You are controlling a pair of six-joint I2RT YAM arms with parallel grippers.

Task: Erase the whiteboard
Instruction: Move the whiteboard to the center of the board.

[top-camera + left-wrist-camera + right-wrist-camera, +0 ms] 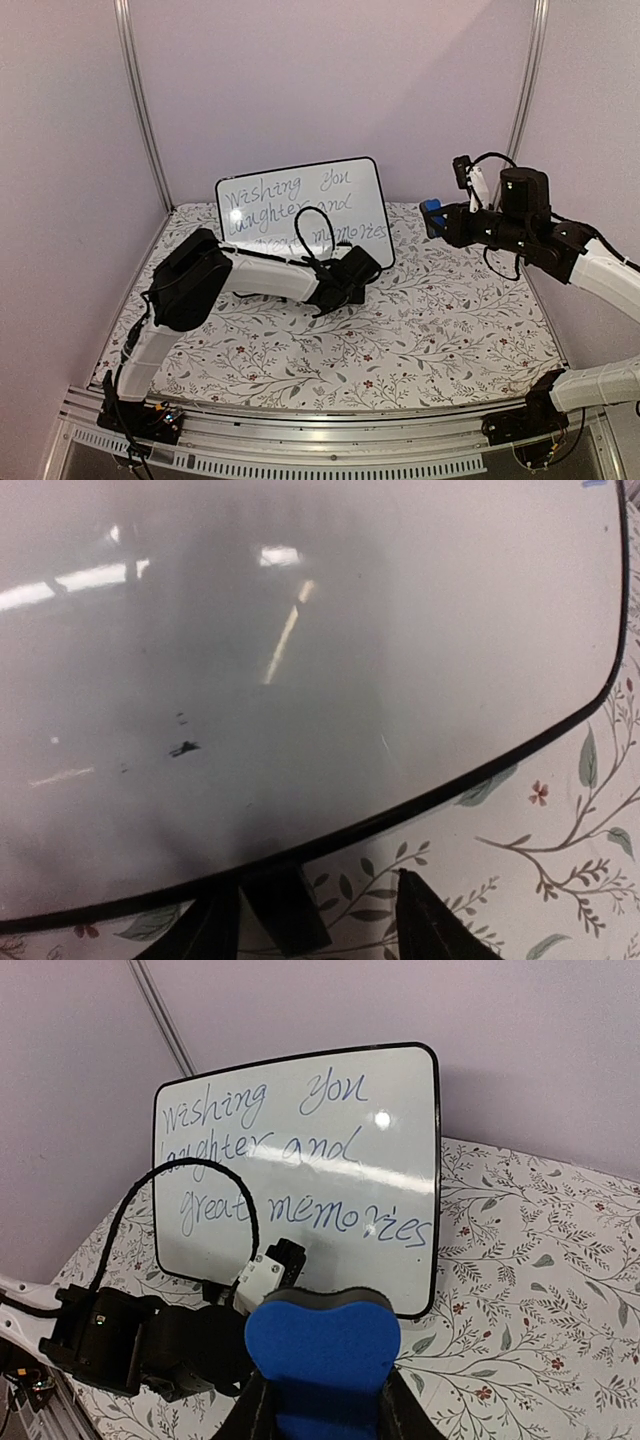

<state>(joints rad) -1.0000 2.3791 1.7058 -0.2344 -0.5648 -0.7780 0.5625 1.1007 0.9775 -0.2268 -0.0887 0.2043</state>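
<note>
The whiteboard [300, 205] stands upright at the back of the table, with three lines of cursive marker writing on it [300, 1150]. My left gripper [358, 268] is low at the board's bottom edge. In the left wrist view the glossy whiteboard [350, 630] fills the frame, and my left gripper [315, 925] is open with one black foot [285, 910] of the board between its fingers. My right gripper [437, 218] hovers to the right of the board, apart from it, shut on a blue eraser [322, 1350].
A floral cloth [440, 320] covers the table. Pale walls with aluminium posts [140, 110] close in the back and sides. A metal rail [330, 425] runs along the near edge. The left arm's cable [215, 1185] loops in front of the board.
</note>
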